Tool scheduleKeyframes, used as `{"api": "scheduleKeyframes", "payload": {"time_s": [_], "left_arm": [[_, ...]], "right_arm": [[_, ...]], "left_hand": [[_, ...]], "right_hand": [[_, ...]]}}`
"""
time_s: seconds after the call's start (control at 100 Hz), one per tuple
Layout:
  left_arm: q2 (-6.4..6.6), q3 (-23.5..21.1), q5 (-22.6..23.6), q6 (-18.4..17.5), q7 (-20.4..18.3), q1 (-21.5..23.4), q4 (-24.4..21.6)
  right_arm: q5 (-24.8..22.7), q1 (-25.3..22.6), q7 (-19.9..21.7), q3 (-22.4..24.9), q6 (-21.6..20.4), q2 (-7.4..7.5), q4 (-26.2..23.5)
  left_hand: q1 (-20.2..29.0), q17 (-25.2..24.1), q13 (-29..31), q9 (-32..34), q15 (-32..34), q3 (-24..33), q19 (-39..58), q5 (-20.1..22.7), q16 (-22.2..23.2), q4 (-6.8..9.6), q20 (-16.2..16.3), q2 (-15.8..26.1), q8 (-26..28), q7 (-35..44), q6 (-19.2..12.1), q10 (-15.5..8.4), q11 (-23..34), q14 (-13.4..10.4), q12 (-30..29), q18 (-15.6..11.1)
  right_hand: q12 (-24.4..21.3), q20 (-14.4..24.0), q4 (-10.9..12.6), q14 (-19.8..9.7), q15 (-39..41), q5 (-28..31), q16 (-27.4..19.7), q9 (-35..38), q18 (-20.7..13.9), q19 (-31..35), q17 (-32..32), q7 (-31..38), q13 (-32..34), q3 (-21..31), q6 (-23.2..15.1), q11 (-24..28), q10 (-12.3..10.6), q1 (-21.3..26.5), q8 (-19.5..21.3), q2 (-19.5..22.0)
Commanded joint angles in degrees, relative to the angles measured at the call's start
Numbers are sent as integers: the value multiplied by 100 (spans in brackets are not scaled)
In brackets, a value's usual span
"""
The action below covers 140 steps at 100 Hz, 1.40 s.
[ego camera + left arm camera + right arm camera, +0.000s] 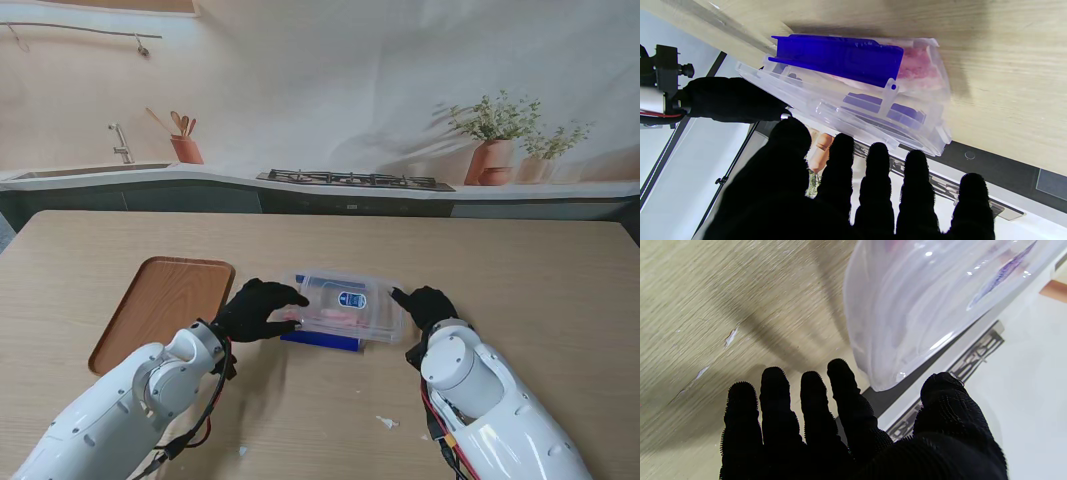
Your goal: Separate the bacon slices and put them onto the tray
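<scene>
A clear plastic box (345,308) with a blue clasp (320,341) lies lid-on at the table's middle, pink bacon (335,320) showing through it. An empty wooden tray (165,305) sits to its left. My left hand (258,310), in a black glove, is at the box's left end with fingers spread and reaching over the lid. My right hand (425,305) is at the right end, open, thumb tip at the box corner. The left wrist view shows the box (873,110), clasp (840,58), bacon (917,66) and right hand (730,98). The right wrist view shows the box's rounded end (923,306) beyond my spread fingers (813,406).
Small white scraps (386,422) lie on the wooden table (520,280) nearer to me than the box. A printed kitchen backdrop (350,180) with stove, sink and potted plants stands behind the table's far edge.
</scene>
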Motion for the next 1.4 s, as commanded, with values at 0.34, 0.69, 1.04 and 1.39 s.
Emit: {"api": "scheduleKeyframes", "payload": {"time_s": [0.34, 0.69, 1.04, 1.39], "left_arm": [[8, 63, -43, 60, -183, 22, 12], [12, 70, -51, 67, -209, 21, 6], [12, 81, -66, 60, -222, 15, 13], [6, 18, -68, -17, -176, 40, -15]], "right_arm": [[536, 93, 380, -96, 461, -111, -138], [1026, 38, 385, 30, 499, -170, -317], [1922, -13, 50, 267, 704, -382, -398], [1840, 26, -85, 229, 666, -416, -347]], "left_hand": [[14, -50, 63, 32, -97, -13, -263, 282, -81, 167, -79, 138, 42, 239, 60, -263, -79, -133, -60, -18], [32, -59, 83, 67, -112, -40, -261, 308, -96, 170, -101, 151, 41, 231, 41, -296, -95, -153, -69, -17], [44, -64, 91, 79, -118, -54, -264, 327, -108, 173, -122, 159, 40, 224, 55, -304, -105, -155, -73, -17], [23, -65, 38, 55, -140, -78, -266, 305, -120, 171, -142, 181, 41, 220, 36, -310, -113, -185, -75, -27]], "right_hand": [[187, 352, 54, 59, 490, -113, 291, 11, 14, 265, 230, 162, 210, 2747, 26, 485, 67, -528, 149, -1351], [1119, 373, -74, -111, 1655, -267, 865, 182, -84, 1839, 210, 789, 633, 4057, -175, 1269, -154, -508, 516, -2091], [1496, -770, -150, -271, 2033, -280, 1022, 506, -154, 3885, 109, 1566, 1174, 4605, -380, 1691, -327, -210, 878, -2540], [1968, -886, -789, -429, 2719, 80, 1335, 2102, 149, 4750, 1376, 3746, 2739, 4840, -1160, 1959, -560, 1149, -18, -2971]]}}
